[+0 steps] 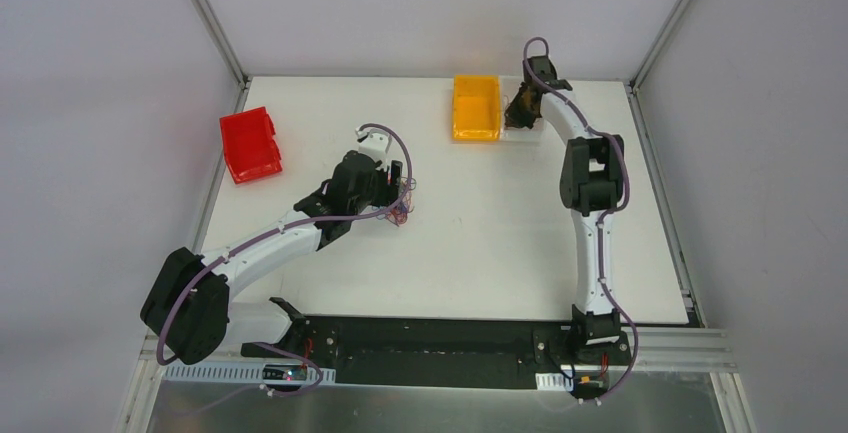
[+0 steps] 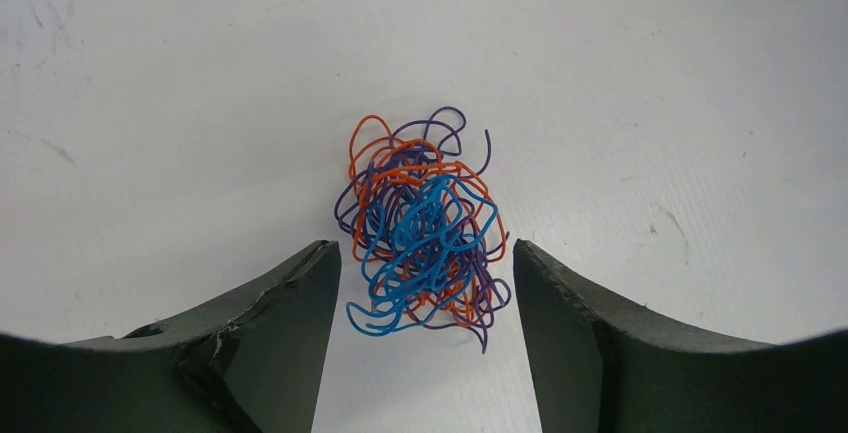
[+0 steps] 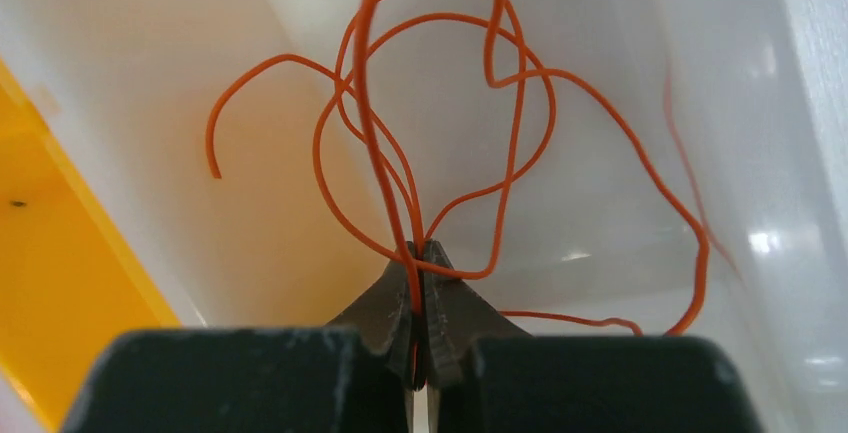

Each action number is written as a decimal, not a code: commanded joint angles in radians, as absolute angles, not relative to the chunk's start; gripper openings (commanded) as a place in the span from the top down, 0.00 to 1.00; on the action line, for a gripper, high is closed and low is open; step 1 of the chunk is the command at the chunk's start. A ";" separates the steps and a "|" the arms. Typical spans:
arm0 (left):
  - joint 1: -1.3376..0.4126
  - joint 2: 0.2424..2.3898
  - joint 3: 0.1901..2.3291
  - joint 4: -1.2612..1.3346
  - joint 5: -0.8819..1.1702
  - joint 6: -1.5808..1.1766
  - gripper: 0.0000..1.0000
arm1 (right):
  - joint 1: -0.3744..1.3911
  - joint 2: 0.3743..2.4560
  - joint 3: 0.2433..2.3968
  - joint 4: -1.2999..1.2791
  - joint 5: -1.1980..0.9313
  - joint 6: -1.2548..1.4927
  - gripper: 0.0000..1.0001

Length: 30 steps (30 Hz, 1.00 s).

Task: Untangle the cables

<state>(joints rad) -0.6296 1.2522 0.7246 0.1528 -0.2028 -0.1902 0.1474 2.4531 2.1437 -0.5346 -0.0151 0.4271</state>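
A tangled bunch of thin cables (image 2: 423, 228) in blue, orange and purple lies on the white table. It shows in the top view (image 1: 401, 213) at my left gripper (image 1: 400, 198). My left gripper (image 2: 425, 283) is open, its jaws on either side of the near end of the bunch without touching it. My right gripper (image 3: 421, 253) is shut on a thin orange cable (image 3: 440, 103) whose loops hang inside a white bin (image 3: 600, 203). In the top view my right gripper (image 1: 522, 108) is over that bin at the back, next to the orange bin.
An orange bin (image 1: 476, 107) stands at the back centre; its yellow wall (image 3: 60, 283) shows left in the right wrist view. A red bin (image 1: 250, 145) sits at the back left. Metal frame rails border the table.
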 commanded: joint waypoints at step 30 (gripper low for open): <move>-0.637 1.205 0.719 0.179 -0.233 -0.174 0.34 | 0.212 1.825 1.375 -0.563 0.144 0.279 1.00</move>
<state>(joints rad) -0.6296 1.2411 0.7231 0.1528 -0.2146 -0.1902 0.2043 1.8248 1.2984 -0.5030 0.0673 0.3222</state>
